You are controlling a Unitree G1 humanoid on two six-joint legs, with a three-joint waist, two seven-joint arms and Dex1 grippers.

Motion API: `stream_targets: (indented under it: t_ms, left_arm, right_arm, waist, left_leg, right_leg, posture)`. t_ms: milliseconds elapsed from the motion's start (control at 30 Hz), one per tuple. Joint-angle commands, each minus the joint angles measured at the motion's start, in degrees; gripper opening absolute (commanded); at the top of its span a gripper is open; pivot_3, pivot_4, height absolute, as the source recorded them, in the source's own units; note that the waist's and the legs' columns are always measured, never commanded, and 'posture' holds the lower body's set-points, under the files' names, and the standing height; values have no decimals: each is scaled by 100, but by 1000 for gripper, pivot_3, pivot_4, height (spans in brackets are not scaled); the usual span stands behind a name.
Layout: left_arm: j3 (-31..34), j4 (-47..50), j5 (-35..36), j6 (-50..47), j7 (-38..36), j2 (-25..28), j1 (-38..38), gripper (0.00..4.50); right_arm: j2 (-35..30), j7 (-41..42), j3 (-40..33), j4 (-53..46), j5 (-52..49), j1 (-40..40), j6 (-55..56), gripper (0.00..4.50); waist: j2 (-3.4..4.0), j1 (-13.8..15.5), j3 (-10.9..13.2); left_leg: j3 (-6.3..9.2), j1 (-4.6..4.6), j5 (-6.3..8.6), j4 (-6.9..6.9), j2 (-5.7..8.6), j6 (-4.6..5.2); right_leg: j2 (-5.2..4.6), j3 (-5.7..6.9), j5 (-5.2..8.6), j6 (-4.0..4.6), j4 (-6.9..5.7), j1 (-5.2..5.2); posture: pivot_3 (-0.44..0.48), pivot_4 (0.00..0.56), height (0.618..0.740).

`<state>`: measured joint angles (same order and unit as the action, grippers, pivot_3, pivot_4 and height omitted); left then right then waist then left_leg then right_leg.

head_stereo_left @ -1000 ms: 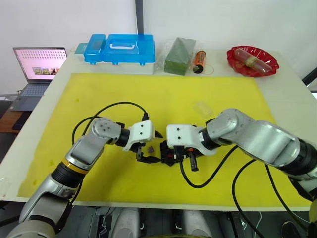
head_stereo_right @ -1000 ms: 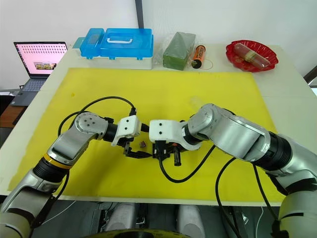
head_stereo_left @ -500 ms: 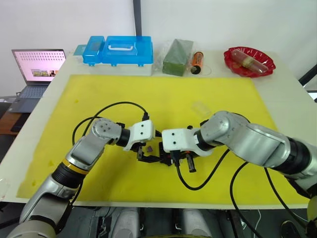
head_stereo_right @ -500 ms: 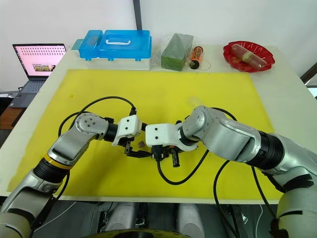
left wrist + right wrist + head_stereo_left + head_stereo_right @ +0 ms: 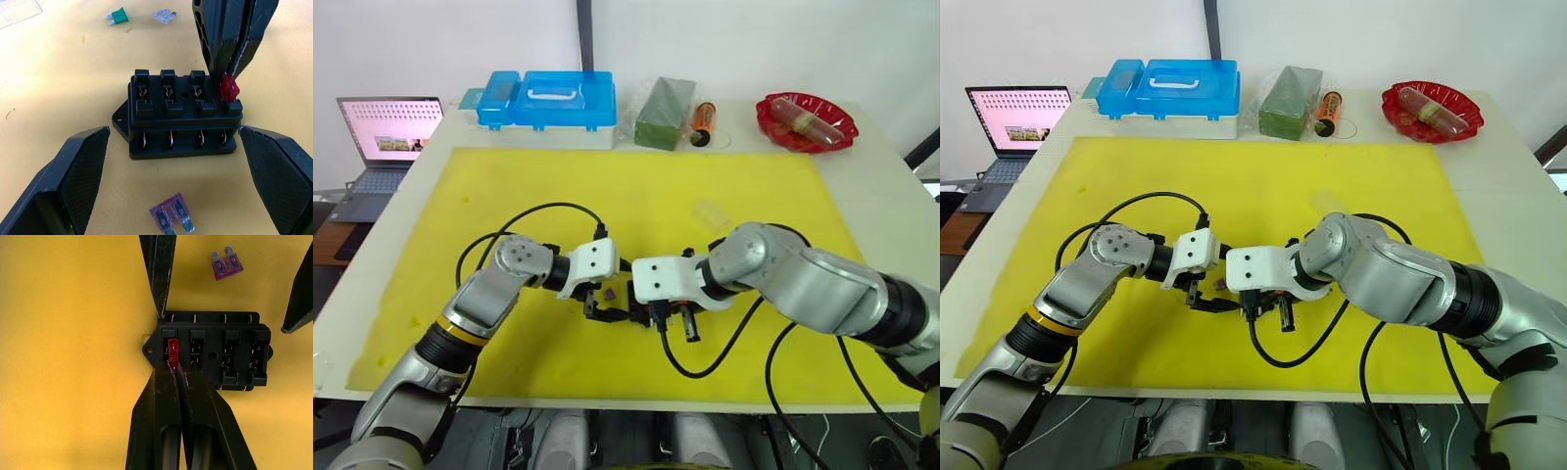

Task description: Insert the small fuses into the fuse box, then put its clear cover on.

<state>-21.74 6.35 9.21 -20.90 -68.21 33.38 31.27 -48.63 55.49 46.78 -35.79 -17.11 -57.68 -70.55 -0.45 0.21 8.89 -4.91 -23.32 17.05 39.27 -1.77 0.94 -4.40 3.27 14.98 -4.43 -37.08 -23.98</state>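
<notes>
Now one red fuse (image 5: 172, 347) in right hand (image 5: 172, 366); left hand (image 5: 171, 181) wide beside fuse box (image 5: 181, 115).

I see a black fuse box (image 5: 180, 115) on the yellow mat (image 5: 636, 186), a red fuse (image 5: 172, 350) in black fingers (image 5: 168, 416), and purple (image 5: 172, 218), green (image 5: 117, 15) and clear (image 5: 163, 16) fuses.

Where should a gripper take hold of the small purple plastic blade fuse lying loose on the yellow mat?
Grip the small purple plastic blade fuse by its plastic body, across the two narrow edges, coming down from above. It lies flat on the yellow mat, apart from the black fuse box, with its two metal blades sticking out of one end; leave those free for the slot.
</notes>
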Motion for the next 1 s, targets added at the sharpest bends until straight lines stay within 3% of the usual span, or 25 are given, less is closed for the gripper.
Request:
stream_targets:
  t_ms: [33, 67, 233, 600, 867, 1000]
  left_arm:
    - [43, 69, -17, 71, 29, -12, 31, 4432]
    - [43, 69, -19, 72, 34, -13, 24, 4432]
    - [48, 45, -38, 111, 71, -24, 13, 4500]
    - [62, -153, -72, 249, 108, -70, 54, 4500]
    - [138, -366, -77, 408, 82, -57, 100, 4500]
    - [288, -543, 28, 463, 1, -3, 165, 4500]
  right_arm:
    - [-16, -148, 47, 123, 163, 90, -100, 0]
    - [-23, -137, 33, 121, 164, 94, -83, 0]
    - [-48, -101, -71, 140, 188, 43, -13, 1314]
    - [-332, 233, -821, -151, -147, -15, -22, 1314]
    - [-519, 327, -2132, -333, -780, 315, -196, 1314]
    - [-571, 13, -3144, -417, -854, 1197, 222, 1314]
  waist:
    - [0, -3, 0]
    - [0, -2, 0]
    - [0, 1, 0]
    - [1, 36, 1]
    - [0, 34, 1]
    - [-2, 54, 1]
  left_leg:
    - [0, 0, 0, 0, 0, 0]
    - [0, 0, 0, 0, 0, 0]
    - [0, 0, 0, 0, 0, 0]
    - [-1, -4, 0, 0, 3, 0]
    - [0, -5, 0, -1, 2, 0]
    - [1, -6, 0, -1, 3, 1]
  right_leg:
    - [0, 0, 0, 0, 0, 0]
    - [1, 0, 0, 0, 0, 0]
    - [0, 0, 0, 0, 0, -1]
    - [-3, 0, 0, 0, 2, -3]
    - [-3, 0, 0, 0, 2, -4]
    - [-6, 1, 0, 0, 7, -1]
  posture:
    - [0, 150, 740]
    - [0, 150, 740]
    - [0, 150, 740]
    - [0, 150, 740]
    - [0, 150, 740]
    - [0, 150, 740]
